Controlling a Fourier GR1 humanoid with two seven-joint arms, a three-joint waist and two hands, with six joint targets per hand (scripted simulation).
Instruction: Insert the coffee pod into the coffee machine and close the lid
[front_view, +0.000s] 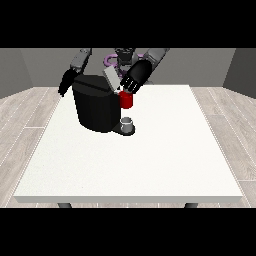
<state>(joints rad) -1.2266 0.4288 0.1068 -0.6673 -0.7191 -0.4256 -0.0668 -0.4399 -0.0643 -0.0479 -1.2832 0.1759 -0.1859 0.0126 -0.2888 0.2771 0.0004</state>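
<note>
The black coffee machine (97, 107) stands on the white table (150, 160), left of the middle and towards the back. Its grey lid (111, 77) is tilted up. A red thing at the machine (126, 100) sits at its upper front right. On the machine's low base stands a small grey thing (128, 122); I cannot tell it for the pod. The hand at the view's right (136, 76) hovers just right of the lid, its fingers (128, 88) straight and pointing down at the red thing. The hand at the view's left (66, 83) hangs relaxed behind the machine's left side.
The table's front and right parts stretch wide and white. A purple and grey part of the robot's body (114, 60) shows behind the machine. Wooden floor surrounds the table.
</note>
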